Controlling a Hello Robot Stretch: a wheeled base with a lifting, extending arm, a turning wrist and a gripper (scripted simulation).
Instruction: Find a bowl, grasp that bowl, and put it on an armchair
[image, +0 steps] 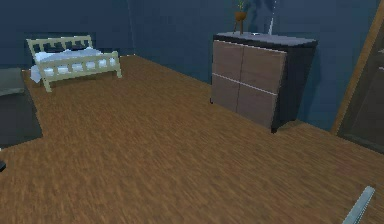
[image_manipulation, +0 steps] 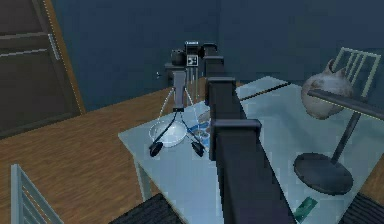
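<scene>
Arm (image_manipulation: 232, 130) crosses the table (image_manipulation: 190, 182) to a bowl (image_manipulation: 166, 134) near its edge; whether the hand (image_manipulation: 176, 149) holds it unclear

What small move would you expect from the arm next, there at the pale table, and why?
Probably a slight lift of the arm. The gripper is at a pale round bowl resting on the table, and I cannot tell whether it holds it. A small rise would show whether the bowl comes clear.
</scene>
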